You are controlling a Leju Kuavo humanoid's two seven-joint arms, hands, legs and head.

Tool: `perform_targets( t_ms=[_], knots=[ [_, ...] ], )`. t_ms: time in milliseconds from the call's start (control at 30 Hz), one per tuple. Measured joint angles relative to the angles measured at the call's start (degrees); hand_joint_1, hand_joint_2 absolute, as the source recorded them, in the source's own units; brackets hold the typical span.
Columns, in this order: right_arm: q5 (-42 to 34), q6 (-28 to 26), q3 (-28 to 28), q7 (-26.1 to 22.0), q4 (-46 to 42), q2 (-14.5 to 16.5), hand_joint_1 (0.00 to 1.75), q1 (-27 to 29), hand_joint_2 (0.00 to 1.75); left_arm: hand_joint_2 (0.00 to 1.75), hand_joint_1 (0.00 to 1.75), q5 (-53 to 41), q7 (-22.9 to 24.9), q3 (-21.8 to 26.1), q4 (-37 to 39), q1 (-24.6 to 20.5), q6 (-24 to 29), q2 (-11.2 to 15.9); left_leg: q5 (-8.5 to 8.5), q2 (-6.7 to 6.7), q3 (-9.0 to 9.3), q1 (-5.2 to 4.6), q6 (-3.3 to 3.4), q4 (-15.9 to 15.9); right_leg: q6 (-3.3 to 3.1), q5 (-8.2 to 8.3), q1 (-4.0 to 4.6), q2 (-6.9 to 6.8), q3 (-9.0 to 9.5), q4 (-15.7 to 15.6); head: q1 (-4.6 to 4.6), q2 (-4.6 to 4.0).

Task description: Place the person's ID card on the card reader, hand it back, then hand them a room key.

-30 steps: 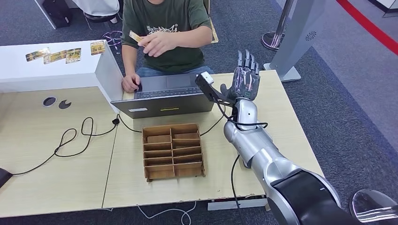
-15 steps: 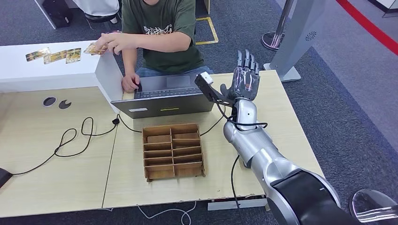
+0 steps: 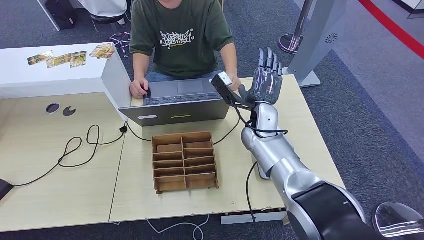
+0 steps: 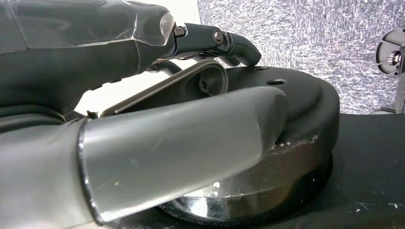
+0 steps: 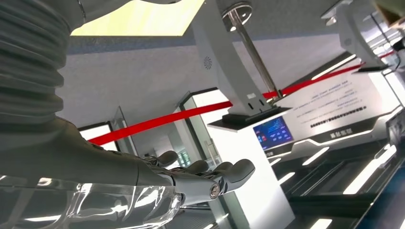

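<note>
While the person [image 3: 181, 35] sits behind the laptop [image 3: 176, 102] with both hands down at it, the right robot hand [image 3: 265, 80] is raised and tilted upward just past the laptop's right end, fingers straight and apart, holding nothing; the right wrist view shows the same robot hand [image 5: 191, 183] flat, fingers extended, nothing on the palm. Small black wrist camera [image 3: 226, 90] sticks out between robot hand and laptop. The person's one hand [image 3: 139, 89] rests at the laptop's left corner, the other is near its right rear corner, close to the robot hand, not touching as far as I can tell. Cards [image 3: 70, 58]: a row of yellowish ones lies on the white shelf [image 3: 55, 70] left of the laptop, well apart from the robot hand; can't tell which is the ID and which a room key. Can't pick out the card reader for sure. Wooden tray [image 3: 185, 161] with slots sits on the worktop [image 3: 60, 185] just in front of the laptop, slots look bare from here. Black cable [image 3: 80, 147] loops left of the tray toward the laptop's front-left corner. Left robot hand [image 4: 143, 143]: left wrist view shows a thick grey thumb and a dark finger lying over a dark round part, nothing visibly held, but whether it's spread or curled I cannot tell.
</note>
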Motion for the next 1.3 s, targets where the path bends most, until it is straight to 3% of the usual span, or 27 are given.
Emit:
perform_targets(
  t_ms=[367,733,1300],
  knots=[
    [0.98,-0.01,-4.11,-1.58,-11.35,-3.59,0.0,8.32,1.75,0.0,0.0,2.19,-1.12,0.0,0.0,1.15,-0.02,0.54,-0.02,0.01,0.0,0.0,0.0,0.0,0.0,-0.01,0.0,0.01,-0.02,-0.02,-0.01,0.01],
    [0.76,0.0,-4.71,-3.41,-22.06,-3.94,0.0,16.09,1.75,0.0,0.0,3.96,-1.56,0.02,0.0,1.7,0.08,0.94,-0.02,0.02,-0.01,0.01,0.0,0.0,0.0,-0.01,0.01,0.02,-0.02,-0.01,0.0,0.02],
    [1.35,0.0,-4.7,-2.84,-29.57,-4.18,0.0,25.04,1.75,0.0,0.0,5.74,-1.98,0.8,0.0,1.88,0.26,1.04,-0.03,0.02,-0.01,0.01,0.0,-0.01,0.0,-0.02,0.0,0.02,-0.02,-0.01,-0.01,0.01]
  ],
)
